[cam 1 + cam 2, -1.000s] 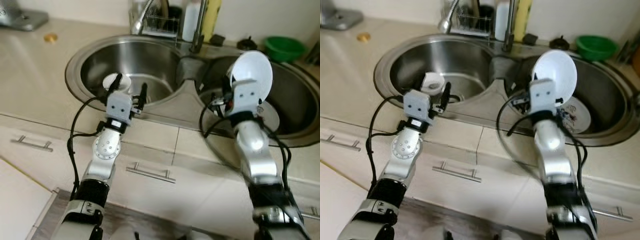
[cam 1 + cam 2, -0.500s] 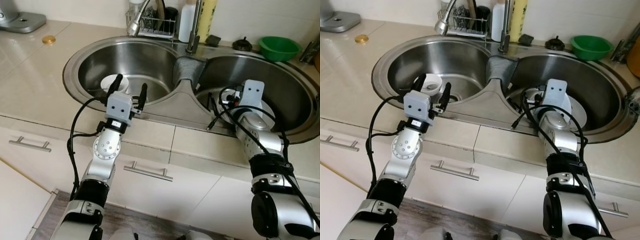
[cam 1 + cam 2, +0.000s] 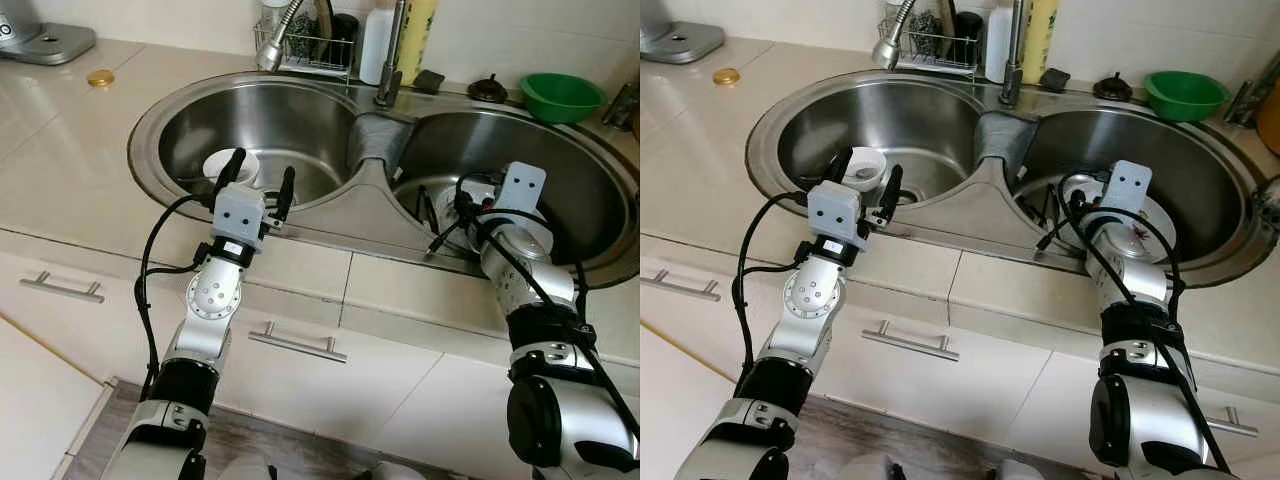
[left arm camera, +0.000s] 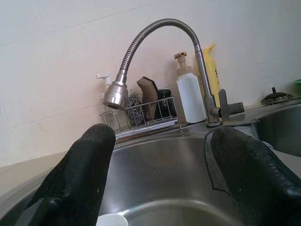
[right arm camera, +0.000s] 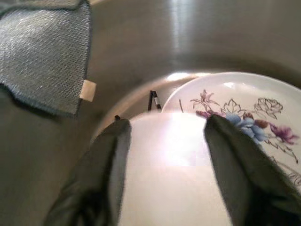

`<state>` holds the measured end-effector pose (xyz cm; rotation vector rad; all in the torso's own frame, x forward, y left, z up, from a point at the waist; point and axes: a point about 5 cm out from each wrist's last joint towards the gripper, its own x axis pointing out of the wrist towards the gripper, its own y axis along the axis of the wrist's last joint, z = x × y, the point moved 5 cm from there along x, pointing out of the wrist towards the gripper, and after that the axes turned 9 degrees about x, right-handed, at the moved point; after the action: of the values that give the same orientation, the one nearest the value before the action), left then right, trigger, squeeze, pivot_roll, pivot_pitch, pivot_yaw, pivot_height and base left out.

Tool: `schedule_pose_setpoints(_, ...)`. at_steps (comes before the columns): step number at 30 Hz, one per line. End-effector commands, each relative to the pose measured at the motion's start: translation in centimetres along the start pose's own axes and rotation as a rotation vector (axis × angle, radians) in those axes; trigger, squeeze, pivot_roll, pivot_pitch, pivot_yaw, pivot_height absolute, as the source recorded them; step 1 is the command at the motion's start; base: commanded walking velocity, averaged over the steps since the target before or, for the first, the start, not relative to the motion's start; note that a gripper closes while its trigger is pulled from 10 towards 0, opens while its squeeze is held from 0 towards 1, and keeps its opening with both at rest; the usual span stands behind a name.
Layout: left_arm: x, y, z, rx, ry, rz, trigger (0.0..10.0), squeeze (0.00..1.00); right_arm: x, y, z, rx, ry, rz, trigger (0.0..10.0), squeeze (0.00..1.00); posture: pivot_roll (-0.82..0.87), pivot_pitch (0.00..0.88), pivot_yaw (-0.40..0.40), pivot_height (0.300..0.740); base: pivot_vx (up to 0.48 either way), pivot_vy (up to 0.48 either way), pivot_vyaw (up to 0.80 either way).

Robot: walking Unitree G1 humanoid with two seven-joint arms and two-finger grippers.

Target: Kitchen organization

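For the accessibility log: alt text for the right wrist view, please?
The right gripper holds a white bowl between its fingers, above a floral plate in the steel sink. A grey cloth hangs over the sink's edge.

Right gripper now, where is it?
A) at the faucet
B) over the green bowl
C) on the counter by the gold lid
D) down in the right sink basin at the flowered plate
D: the right gripper sits low in the right sink basin, its fingers straddling a white object against the flowered plate.
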<state>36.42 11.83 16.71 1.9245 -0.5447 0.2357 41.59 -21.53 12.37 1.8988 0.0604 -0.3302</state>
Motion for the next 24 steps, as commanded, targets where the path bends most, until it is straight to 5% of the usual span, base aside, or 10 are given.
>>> schedule_pose_setpoints(1,0.1,0.2,0.4,0.008,-0.015,0.005,10.0,0.00,-0.2,-0.3,0.2,-0.075,0.004,-0.003,10.0,1.00,0.08,0.000,-0.047,0.740,0.000,0.000,0.00)
schedule_pose_setpoints(10,0.0,0.2,0.6,0.005,-0.019,0.002,10.0,0.00,-0.9,-1.5,-0.6,-0.481,0.078,-0.006,10.0,1.00,0.07,0.000,-0.045,0.740,0.000,0.000,0.00)
schedule_pose_setpoints(16,0.0,0.1,0.7,0.002,-0.016,0.001,10.0,0.00,-1.5,0.7,-1.3,-0.512,0.068,0.145,10.0,1.00,0.07,0.000,-0.048,0.740,0.000,0.000,0.00)
schedule_pose_setpoints(17,0.0,0.2,0.6,-0.002,-0.013,0.004,10.0,0.00,-2.1,2.4,-2.2,-0.492,0.083,0.252,10.0,0.98,0.07,0.000,-0.050,0.740,0.000,0.000,0.00)
schedule_pose_setpoints(18,0.0,0.3,0.6,-0.006,-0.010,0.007,10.0,0.00,-2.7,3.3,-3.0,-0.450,0.111,0.317,10.0,0.01,0.07,0.000,-0.050,0.740,0.000,0.000,0.00)
schedule_pose_setpoints(20,0.0,0.4,0.4,-0.022,0.000,0.015,10.0,0.00,-4.4,5.1,-4.5,-0.397,0.167,0.454,10.0,0.00,0.08,0.000,-0.052,0.740,0.000,0.000,0.00)
schedule_pose_setpoints(24,-0.1,0.2,0.4,-0.030,0.000,0.003,10.0,0.00,-5.8,5.4,-5.1,-0.376,0.192,0.528,10.0,0.00,0.08,0.000,-0.052,0.740,0.000,0.085,0.00)
